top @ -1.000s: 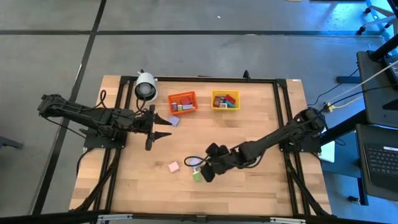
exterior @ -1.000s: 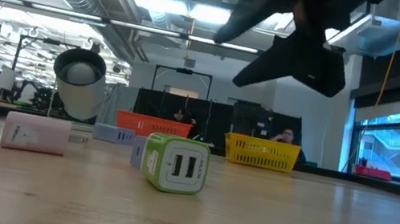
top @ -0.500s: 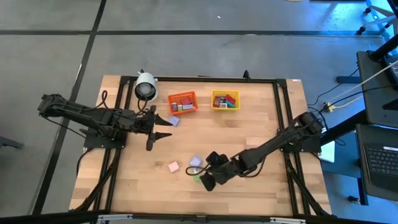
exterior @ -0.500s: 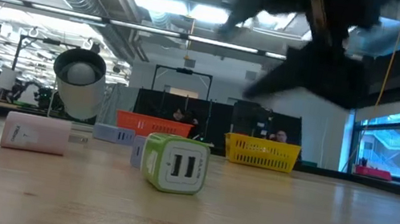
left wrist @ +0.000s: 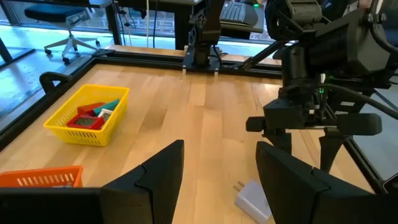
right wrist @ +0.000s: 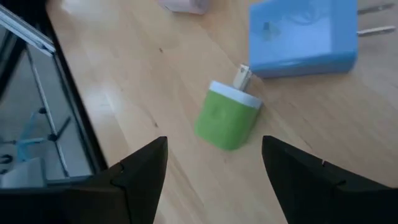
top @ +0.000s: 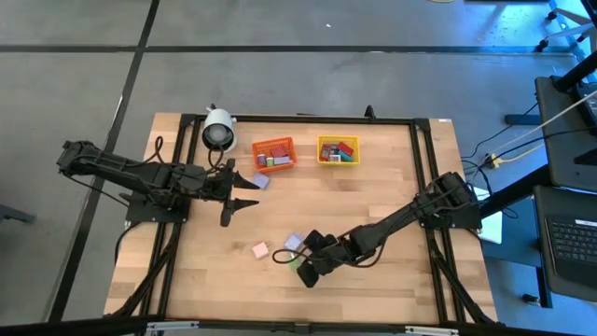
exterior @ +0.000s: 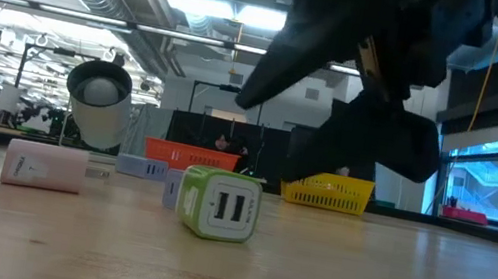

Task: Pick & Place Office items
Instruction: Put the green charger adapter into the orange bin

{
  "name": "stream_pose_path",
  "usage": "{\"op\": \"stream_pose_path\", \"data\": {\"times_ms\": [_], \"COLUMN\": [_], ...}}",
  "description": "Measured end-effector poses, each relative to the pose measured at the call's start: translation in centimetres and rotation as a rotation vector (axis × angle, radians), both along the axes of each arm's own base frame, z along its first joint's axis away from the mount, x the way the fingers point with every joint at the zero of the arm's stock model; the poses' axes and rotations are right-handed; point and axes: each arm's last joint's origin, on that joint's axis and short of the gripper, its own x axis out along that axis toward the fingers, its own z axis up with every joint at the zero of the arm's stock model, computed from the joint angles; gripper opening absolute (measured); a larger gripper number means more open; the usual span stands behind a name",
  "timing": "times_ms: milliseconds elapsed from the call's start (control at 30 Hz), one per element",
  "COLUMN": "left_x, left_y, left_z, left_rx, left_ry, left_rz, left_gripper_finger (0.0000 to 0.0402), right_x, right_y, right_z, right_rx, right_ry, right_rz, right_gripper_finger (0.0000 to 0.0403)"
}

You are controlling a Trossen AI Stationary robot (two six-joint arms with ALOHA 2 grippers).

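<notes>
The office items are small plug-like blocks. A green one lies on the table near the front. A blue-lilac one and a pink one lie close by. My right gripper hangs open just above the green block without touching it. My left gripper waits open at the left, with a lilac block on the table just ahead of it.
An orange mesh bin and a yellow mesh bin stand at the far side, each with blocks inside. A white cylindrical camera-like object stands at the far left. A black frame borders the table.
My right gripper has come down and toward the table's near edge. It now hangs low over the green block, where before it stood higher and farther back. The blocks have not moved.
</notes>
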Motion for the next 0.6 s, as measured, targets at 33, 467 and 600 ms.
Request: {"op": "stream_pose_path", "data": {"times_ms": [33,467,600], "left_x": [0.0,0.6,0.7], "left_y": [0.0,-0.6,-0.7], "left_z": [0.0,-0.1,0.5], "left_rx": [0.000,-0.072,-0.092], "left_ry": [0.000,-0.010,-0.038], "left_rz": [0.000,-0.137,-0.175], "left_gripper_finger": [0.0196,0.0196,0.0196], "right_x": [0.0,1.0,-0.2], "right_y": [0.0,-2.8,-4.3], "right_z": [0.0,1.4,4.1], "right_rx": [0.004,-0.180,-0.326], "right_ry": [-0.002,-0.082,-0.068], "right_rz": [-0.006,-0.017,-0.026], "right_gripper_finger": [0.0263,0.0243,0.0206]}}
